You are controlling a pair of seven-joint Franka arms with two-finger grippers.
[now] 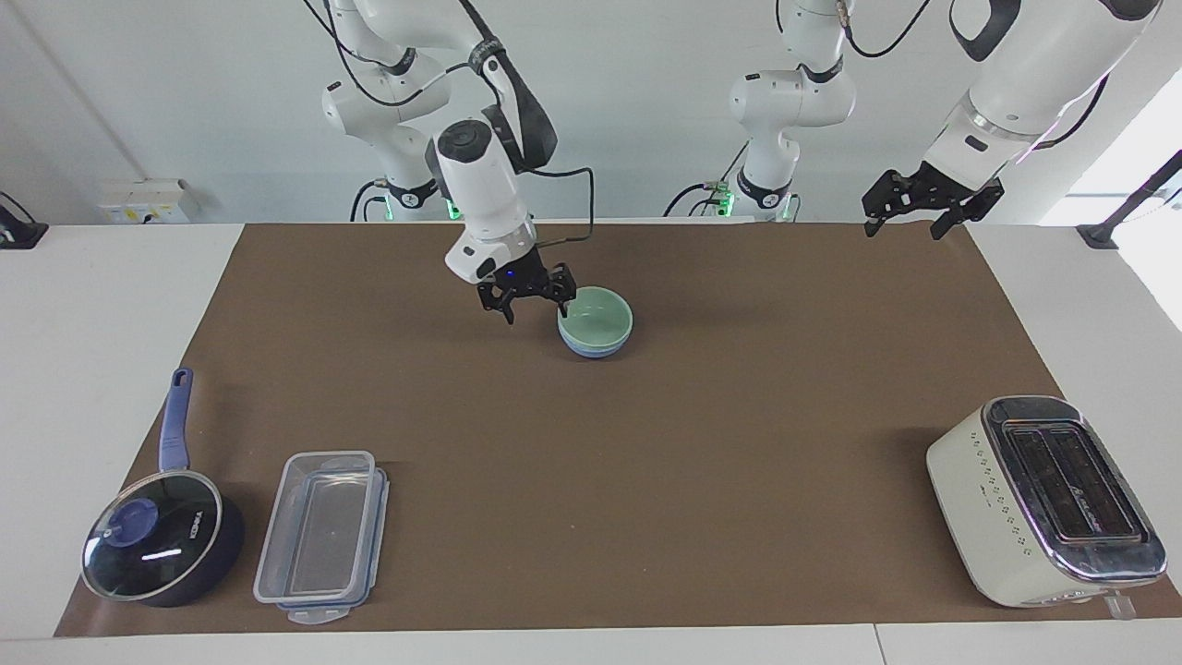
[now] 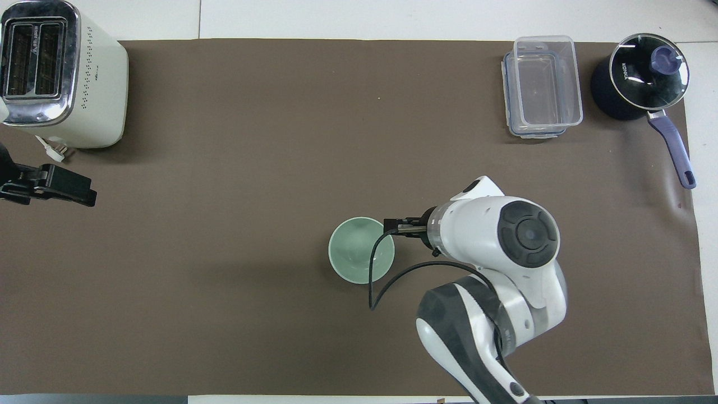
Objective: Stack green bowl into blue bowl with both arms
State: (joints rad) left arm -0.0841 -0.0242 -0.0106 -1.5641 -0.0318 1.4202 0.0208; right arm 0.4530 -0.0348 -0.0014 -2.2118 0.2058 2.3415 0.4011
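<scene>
The green bowl sits nested in the blue bowl on the brown mat, about midway between the arms' ends. Only the blue bowl's outer wall shows under the green rim. In the overhead view the green bowl hides the blue one. My right gripper is open and empty. It hangs just beside the bowls, toward the right arm's end and clear of the rim; it also shows in the overhead view. My left gripper is open and empty and waits up in the air over the mat's edge at the left arm's end.
A cream toaster stands at the left arm's end, farther from the robots. A clear lidded container and a dark blue saucepan with a glass lid stand at the right arm's end, also farther out.
</scene>
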